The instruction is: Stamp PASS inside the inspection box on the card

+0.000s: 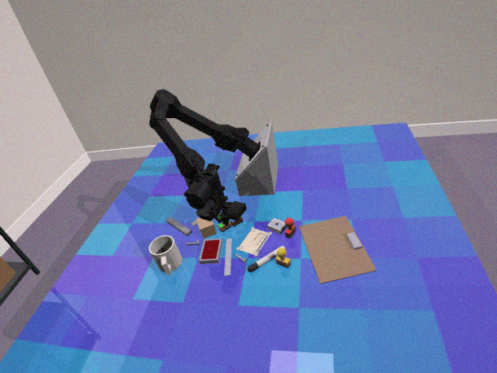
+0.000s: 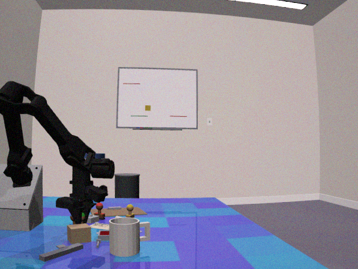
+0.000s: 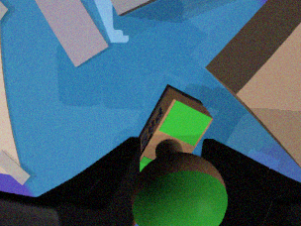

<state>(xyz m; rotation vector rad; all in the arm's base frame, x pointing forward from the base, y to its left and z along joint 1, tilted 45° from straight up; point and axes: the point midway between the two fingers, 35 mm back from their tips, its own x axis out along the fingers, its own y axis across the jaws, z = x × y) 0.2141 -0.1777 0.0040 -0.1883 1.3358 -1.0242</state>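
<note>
My gripper [image 1: 223,222] [image 2: 80,221] [image 3: 170,149] points down and is shut on the green-knobbed stamp [image 1: 222,225] [image 2: 83,215] [image 3: 180,198], low at the bench. Its side carries lettering that I cannot read clearly. Another stamp's brown base [image 1: 237,221] is close beside it; its knob is hidden by the gripper. The red ink pad [image 1: 210,250] [image 2: 103,233] lies open in front of the gripper. The cream card [image 1: 246,246] [image 3: 7,114] with its printed box is taped down to the right of the pad in the top view.
A wooden block [image 1: 206,228] [image 2: 79,234] [image 3: 272,89] stands close to the gripper. A flat strip [image 1: 228,256] [image 3: 74,32] lies between pad and card. A mug [image 1: 165,254] [image 2: 124,238], marker [image 1: 266,259], red stamp [image 1: 290,228], yellow stamp [image 1: 283,258] and brown board [image 1: 334,252] are around.
</note>
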